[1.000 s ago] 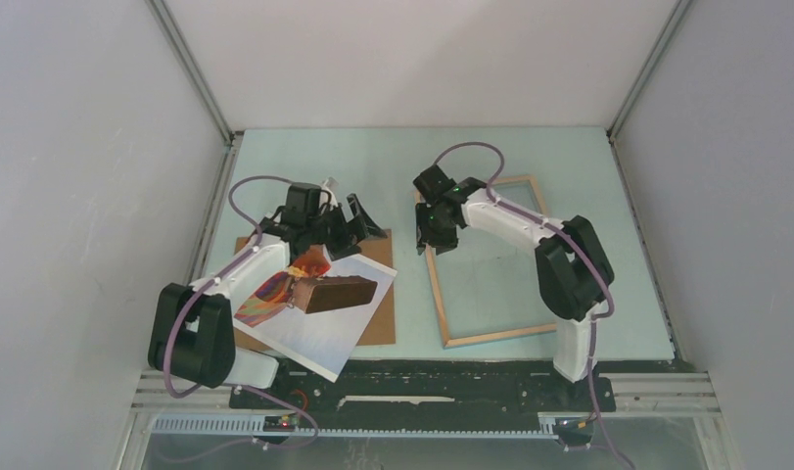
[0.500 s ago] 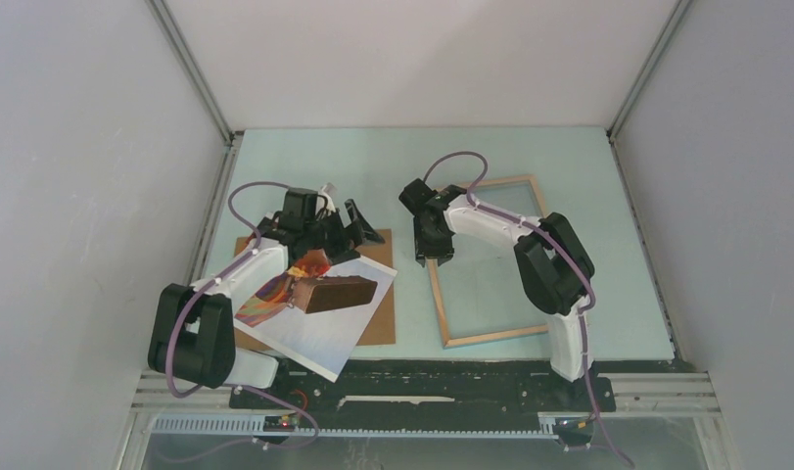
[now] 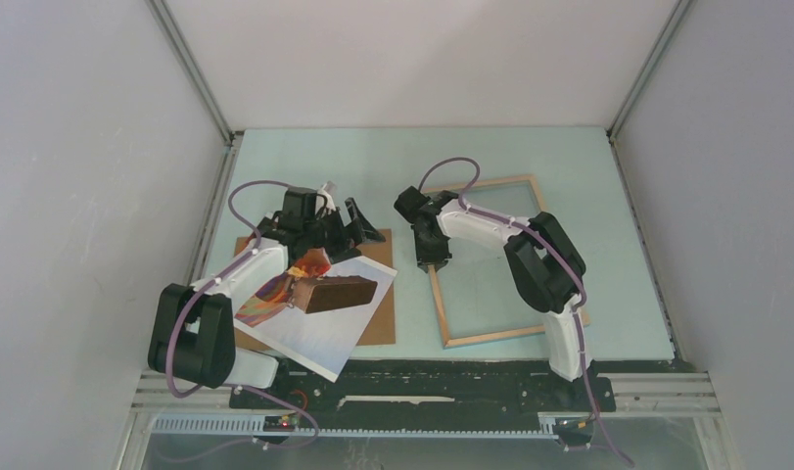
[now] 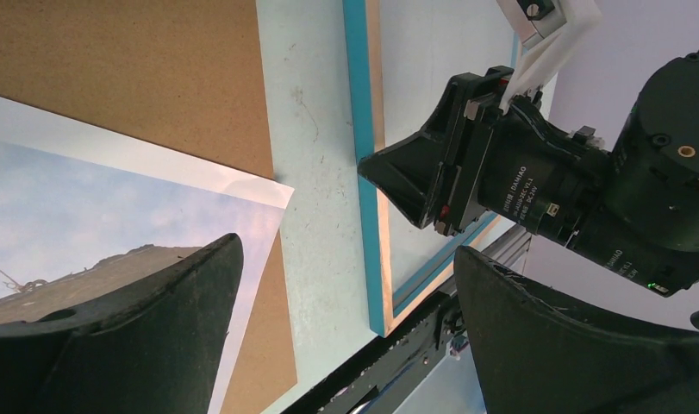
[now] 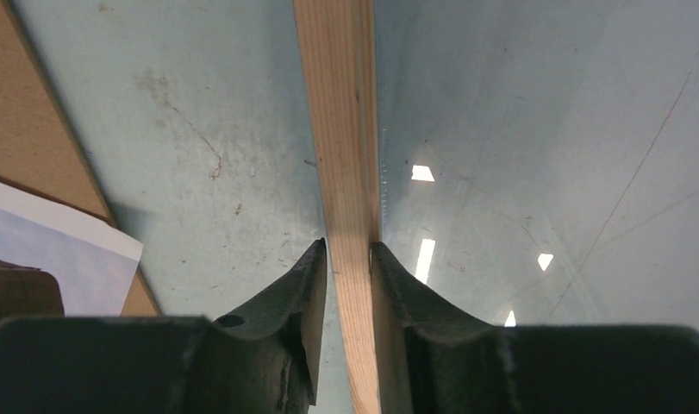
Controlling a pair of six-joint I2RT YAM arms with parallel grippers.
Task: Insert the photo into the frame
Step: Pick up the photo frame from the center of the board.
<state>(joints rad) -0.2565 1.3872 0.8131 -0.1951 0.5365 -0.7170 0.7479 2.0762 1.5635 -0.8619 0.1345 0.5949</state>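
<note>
Top external: one photo [image 3: 319,315], one frame [image 3: 495,337]

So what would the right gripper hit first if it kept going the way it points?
Probably the table: the right gripper points down over the wooden side rail of the frame, one finger on each side, so the fingertips would land beside it. How much gap remains, I can't tell.
</note>
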